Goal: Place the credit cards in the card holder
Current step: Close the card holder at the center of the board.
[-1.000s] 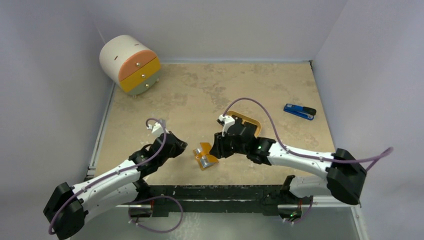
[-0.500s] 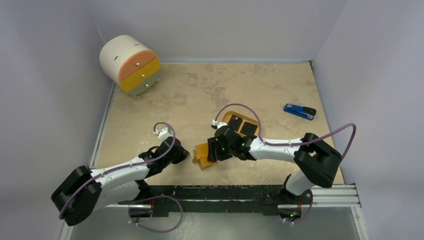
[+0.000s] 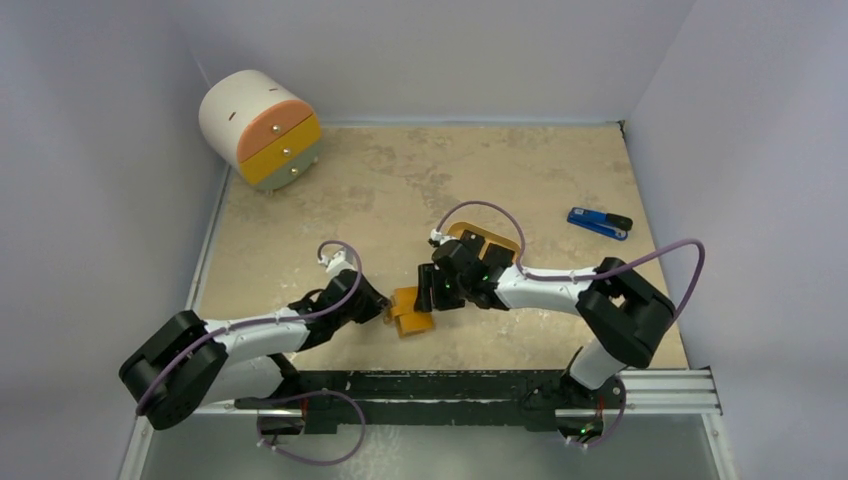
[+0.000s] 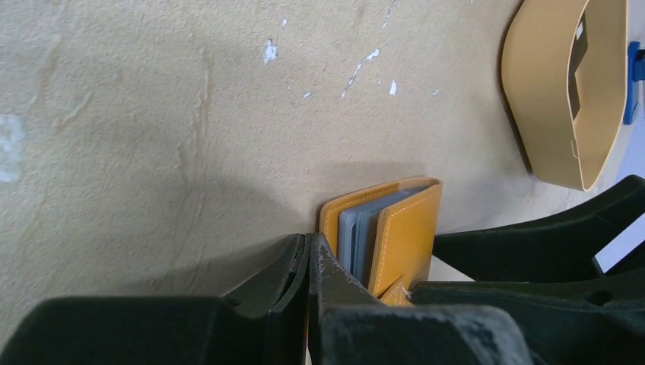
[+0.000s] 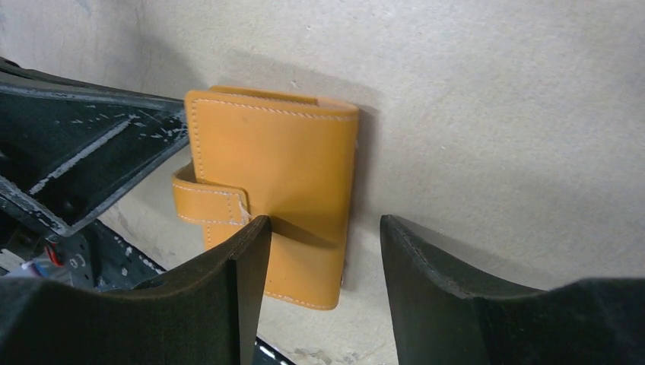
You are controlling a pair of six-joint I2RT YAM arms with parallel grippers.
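Note:
The orange-tan card holder [image 3: 410, 314] lies folded on the table between both grippers. In the left wrist view the card holder [image 4: 389, 232] gapes slightly and shows its blue-grey pockets. My left gripper [image 4: 308, 245] is shut, and its tip rests against the holder's left edge. My right gripper [image 5: 323, 228] is open above the card holder [image 5: 281, 163]; its left finger overlaps the cover below the snap tab [image 5: 204, 202]. A dark credit card [image 4: 584, 70] lies in the orange tray [image 4: 548, 99]; my right arm hides part of the tray in the top view.
A blue-and-black gadget [image 3: 600, 222] lies at the right of the table. A round white drawer unit [image 3: 262, 128] with orange and yellow fronts stands at the back left corner. The orange tray [image 3: 503, 241] sits just behind my right wrist.
The card holder lay open with its pale inside up; now it is folded over. My right jaws have widened. My left gripper has slid right, up to the holder's edge.

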